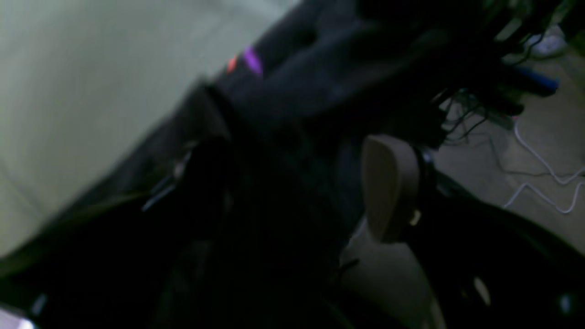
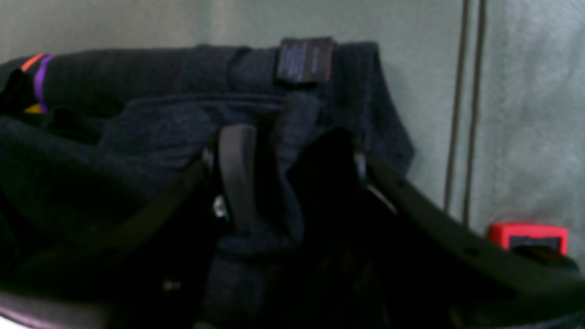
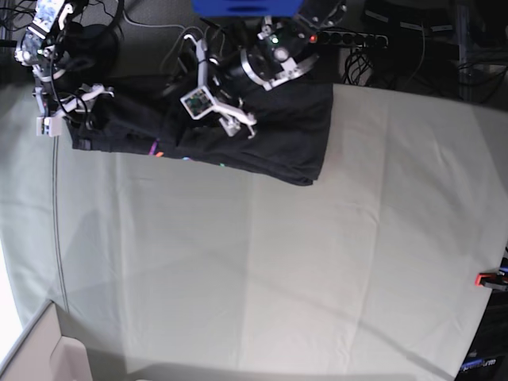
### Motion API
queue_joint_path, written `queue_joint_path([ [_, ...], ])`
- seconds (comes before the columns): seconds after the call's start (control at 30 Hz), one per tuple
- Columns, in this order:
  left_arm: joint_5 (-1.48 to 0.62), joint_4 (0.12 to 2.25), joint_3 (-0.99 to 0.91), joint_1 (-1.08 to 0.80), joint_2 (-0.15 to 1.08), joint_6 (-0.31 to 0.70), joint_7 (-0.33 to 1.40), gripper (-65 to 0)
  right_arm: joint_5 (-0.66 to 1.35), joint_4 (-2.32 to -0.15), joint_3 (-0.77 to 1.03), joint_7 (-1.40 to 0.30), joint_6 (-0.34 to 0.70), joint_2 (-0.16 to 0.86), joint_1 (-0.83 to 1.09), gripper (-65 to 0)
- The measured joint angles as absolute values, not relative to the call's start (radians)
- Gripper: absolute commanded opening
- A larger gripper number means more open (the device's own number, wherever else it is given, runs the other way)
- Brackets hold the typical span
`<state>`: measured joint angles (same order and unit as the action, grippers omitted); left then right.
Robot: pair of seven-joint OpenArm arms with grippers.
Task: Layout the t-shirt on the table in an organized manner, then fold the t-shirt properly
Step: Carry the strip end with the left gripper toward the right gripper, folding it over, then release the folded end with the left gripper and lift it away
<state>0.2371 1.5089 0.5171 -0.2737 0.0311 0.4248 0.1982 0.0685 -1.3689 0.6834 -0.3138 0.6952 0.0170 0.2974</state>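
Arms reach low over the table's point(image 3: 317, 262) far edge, where the t-shirt point(image 3: 274, 147) lies bunched. Right fingers point(image 2: 237, 178) are part open around its cloth; left fingers point(image 1: 388, 187) stand spread around a fold.

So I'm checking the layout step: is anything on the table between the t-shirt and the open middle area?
Nothing visible. The t-shirt lies bunched at the far edge; the table in front shows only bare cloth.

The t-shirt point(image 3: 262, 131) is black with orange and purple print lines, the table point(image 3: 278, 262) pale grey-green, and the clamp point(image 2: 528, 235) red.
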Motion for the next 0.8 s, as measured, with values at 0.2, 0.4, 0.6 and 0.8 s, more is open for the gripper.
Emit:
queue_joint_path([
  [0.2, 0.235, 1.585, 0.468, -0.327, 0.065, 0.431, 0.193, -20.3, 0.072, -1.369, 0.805, -0.318, 0.702, 0.012, 0.288, -38.2],
  [0.4, 0.234, 1.685, 0.226, -0.400, 0.071, 0.431, 0.178, -20.2, 0.069, -1.367, 0.877, -0.317, 0.702, 0.008, 0.257, -30.8],
  [0.6, 0.239, 1.634, 0.028, -0.404, 0.059, 0.436, 0.194, -20.2, 0.064, -1.362, 0.878, -0.319, 0.699, -0.001, 0.250, -24.5],
  [0.8, 0.238, 1.622, -0.040, -0.405, 0.056, 0.439, 0.191, -20.2, 0.072, -1.329, 0.876, -0.290, 0.699, -0.007, 0.247, -24.4],
])
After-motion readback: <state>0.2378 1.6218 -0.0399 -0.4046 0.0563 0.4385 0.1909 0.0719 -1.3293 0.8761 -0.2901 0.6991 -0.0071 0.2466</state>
